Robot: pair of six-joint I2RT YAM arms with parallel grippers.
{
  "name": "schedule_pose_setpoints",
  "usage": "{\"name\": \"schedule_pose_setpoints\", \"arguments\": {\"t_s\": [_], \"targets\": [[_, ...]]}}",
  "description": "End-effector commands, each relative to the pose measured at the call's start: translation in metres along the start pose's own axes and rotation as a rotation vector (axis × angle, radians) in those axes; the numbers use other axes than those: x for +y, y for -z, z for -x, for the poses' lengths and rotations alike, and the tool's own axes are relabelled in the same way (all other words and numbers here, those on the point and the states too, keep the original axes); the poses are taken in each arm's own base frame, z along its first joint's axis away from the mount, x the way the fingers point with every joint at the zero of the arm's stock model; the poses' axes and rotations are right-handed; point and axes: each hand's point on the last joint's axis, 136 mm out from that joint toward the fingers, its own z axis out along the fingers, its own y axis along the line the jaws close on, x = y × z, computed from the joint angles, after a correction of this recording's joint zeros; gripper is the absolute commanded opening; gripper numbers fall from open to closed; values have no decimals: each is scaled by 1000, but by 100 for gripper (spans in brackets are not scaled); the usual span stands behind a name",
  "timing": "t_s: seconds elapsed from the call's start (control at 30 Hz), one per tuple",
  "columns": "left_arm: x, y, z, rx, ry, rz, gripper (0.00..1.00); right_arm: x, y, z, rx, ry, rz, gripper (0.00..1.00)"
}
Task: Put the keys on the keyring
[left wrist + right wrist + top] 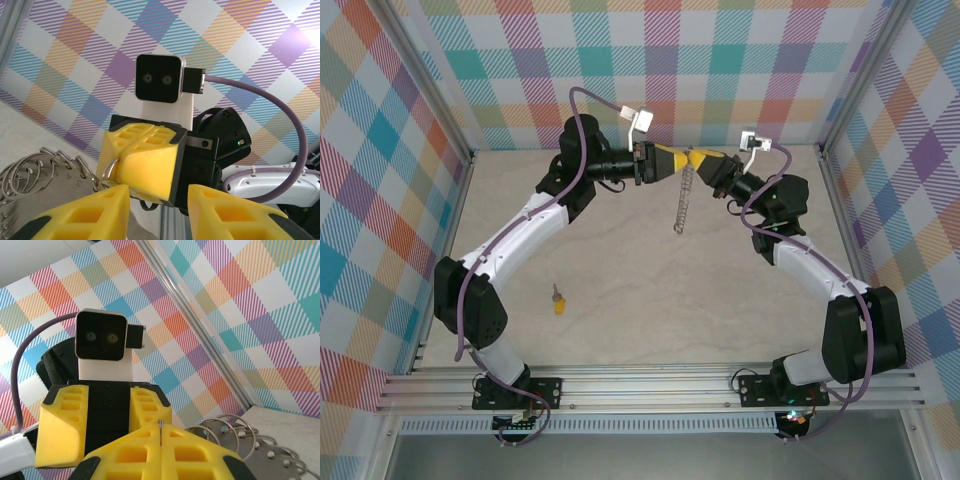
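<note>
The keyring [682,205] is a chain of silvery rings hanging in the air near the back wall. My right gripper [700,161] is shut on its top ring, and a thin wire edge shows in the seam of the jaws [160,426]. More of the rings [235,432] trail to the right of them. My left gripper [676,161] faces it tip to tip and stands open [159,190]. The right gripper's yellow fingers [142,162] sit just ahead of the gap, and the keyring [35,170] loops to the left. The yellow-headed key [558,300] lies on the table, far from both grippers.
Checked walls with aluminium posts [830,150] enclose the beige table [650,290]. Both arms arch up from their bases at the near rail [640,385]. Purple cables [590,95] loop over the wrists.
</note>
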Motion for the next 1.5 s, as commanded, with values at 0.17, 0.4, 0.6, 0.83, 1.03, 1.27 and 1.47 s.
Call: {"name": "schedule_pose_setpoints", "arguments": {"t_s": [0.17, 0.4, 0.6, 0.83, 1.03, 1.27, 1.47], "targets": [[-6, 16, 17, -56, -94, 77, 43, 10, 2, 5, -27, 36, 27, 0], [1, 16, 16, -50, -70, 79, 43, 12, 2, 5, -21, 35, 36, 0], [8, 11, 12, -40, -50, 76, 43, 14, 1, 5, -18, 32, 44, 0], [15, 4, 7, -20, -31, 67, 43, 14, 1, 5, -18, 33, 43, 0], [17, 0, 4, -13, -26, 61, 42, 13, 1, 4, -18, 31, 44, 0], [12, -2, 4, -17, -31, 41, 36, 12, 1, 3, -16, 28, 41, 0], [7, -4, 6, -21, -37, 26, 29, 10, 1, 2, -16, 25, 38, 0]]}}
